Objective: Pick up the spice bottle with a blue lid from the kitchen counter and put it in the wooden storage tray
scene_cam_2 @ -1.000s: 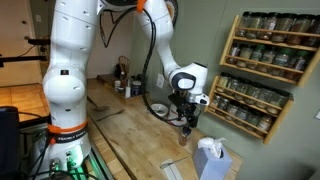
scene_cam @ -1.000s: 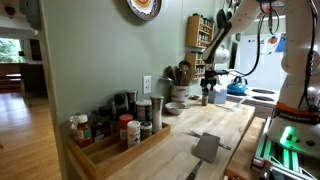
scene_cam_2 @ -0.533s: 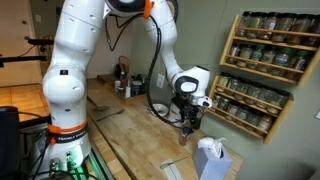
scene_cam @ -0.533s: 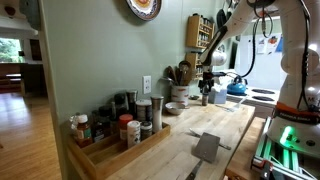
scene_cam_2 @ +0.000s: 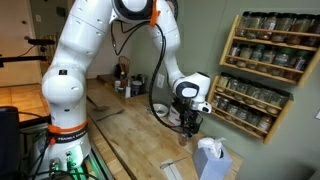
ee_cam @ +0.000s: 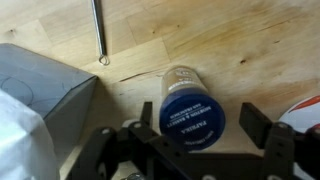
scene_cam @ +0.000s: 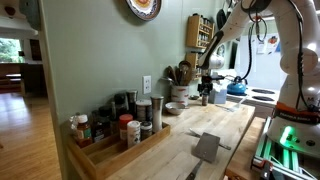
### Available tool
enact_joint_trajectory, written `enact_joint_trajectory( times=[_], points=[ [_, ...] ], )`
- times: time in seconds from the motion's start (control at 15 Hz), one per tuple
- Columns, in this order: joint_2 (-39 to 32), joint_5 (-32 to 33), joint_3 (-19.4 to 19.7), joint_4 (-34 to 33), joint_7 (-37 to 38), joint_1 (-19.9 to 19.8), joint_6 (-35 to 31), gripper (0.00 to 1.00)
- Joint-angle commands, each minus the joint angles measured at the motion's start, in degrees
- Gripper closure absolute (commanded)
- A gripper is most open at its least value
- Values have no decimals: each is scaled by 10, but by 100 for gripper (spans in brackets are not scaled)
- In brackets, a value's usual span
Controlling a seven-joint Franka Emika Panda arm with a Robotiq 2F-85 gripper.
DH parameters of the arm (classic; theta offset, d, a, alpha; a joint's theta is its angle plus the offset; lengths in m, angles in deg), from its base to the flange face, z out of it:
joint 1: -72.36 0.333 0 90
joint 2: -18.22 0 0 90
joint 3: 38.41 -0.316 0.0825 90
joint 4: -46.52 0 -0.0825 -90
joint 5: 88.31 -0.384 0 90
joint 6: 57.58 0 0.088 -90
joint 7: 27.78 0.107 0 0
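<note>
– At the stove end of the kitchen counter (scene_cam: pixel 190 135), what has changed over the last second?

– The gripper (ee_cam: pixel 200 120) has come down. In both exterior views it sits lower than it did a second ago, close above the counter surface. In the wrist view the spice bottle with a blue lid (ee_cam: pixel 192 105) fills the space between the fingers.

– State of the jaws?

– Wide open. One finger stands on each side of the lid, with a visible gap on both sides. Nothing is held. No contact with the bottle is visible.

– Position of the bottle?

– On the counter, directly under the wrist camera and centred between the fingers. A grey box (ee_cam: pixel 40 85) lies just beside it on one side. A thin metal rod (ee_cam: pixel 97 30) lies farther off on the wood.

– Meaning for the task?

– The approach appears nearly complete and the grasp is not yet made. The likely next action is to close on the bottle at or just below the lid. Confirm that the finger next to the grey box clears it.

– And the destination?

– The wooden storage tray (scene_cam: pixel 120 158) stands against the wall at the opposite end of the counter, well apart from the gripper (scene_cam: pixel 205 90). It already carries rows of jars.
</note>
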Motion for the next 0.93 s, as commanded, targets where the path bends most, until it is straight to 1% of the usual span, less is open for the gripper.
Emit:
enact_joint_trajectory(
  times=[0.0,0.07,0.27,0.4,0.53,0.67,0.8,0.87],
  points=[
    [-23,-11,-14,-14,-9,-18,-6,42],
    [-24,-15,-16,-15,-9,-21,-5,51],
    [-21,-19,-19,-10,-9,-26,-6,71],
    [-6,-24,-23,5,-18,-30,-7,71],
    [23,-18,-25,41,-31,-28,-19,71],
    [64,3,-18,97,-29,-14,-43,71],
    [120,30,-11,169,-22,4,-90,71],
    [143,55,-6,198,-12,15,-116,71]
  ],
)
